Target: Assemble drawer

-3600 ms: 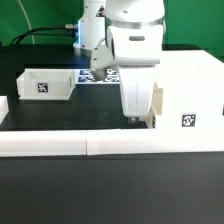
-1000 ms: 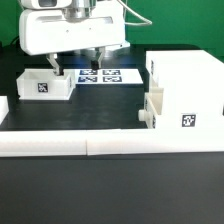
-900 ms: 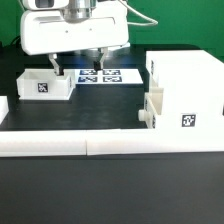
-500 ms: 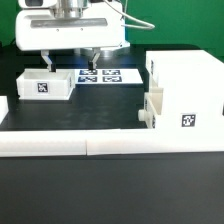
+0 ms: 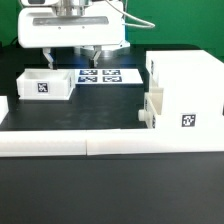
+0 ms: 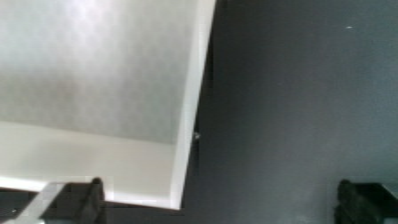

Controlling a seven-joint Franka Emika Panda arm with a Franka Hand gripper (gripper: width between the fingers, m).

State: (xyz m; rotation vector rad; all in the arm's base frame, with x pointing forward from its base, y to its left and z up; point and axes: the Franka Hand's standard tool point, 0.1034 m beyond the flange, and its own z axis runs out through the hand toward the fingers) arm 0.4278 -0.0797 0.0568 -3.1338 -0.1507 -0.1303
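The big white cabinet shell (image 5: 186, 88) stands at the exterior view's right, with a tag on its front. One small tray (image 5: 150, 108) sits partly in the shell's open side. The other small tray (image 5: 45, 84) lies loose at the exterior view's left, open top up, a tag on its wall. My gripper (image 5: 75, 60) hangs above the table just beside that loose tray, open and empty. In the wrist view the tray's white floor and wall corner (image 6: 107, 90) fill one side. One fingertip (image 6: 75, 200) is over the tray's corner, the other (image 6: 368, 196) over the black table.
The marker board (image 5: 105, 75) lies flat behind the gripper. A long low white border bar (image 5: 110, 146) runs along the front and a short one (image 5: 3, 108) stands at the exterior view's left edge. The table top is black.
The gripper has left the tray at the cabinet shell, risen and moved to the exterior view's left. It now hovers open by the loose tray. The parts have not moved.
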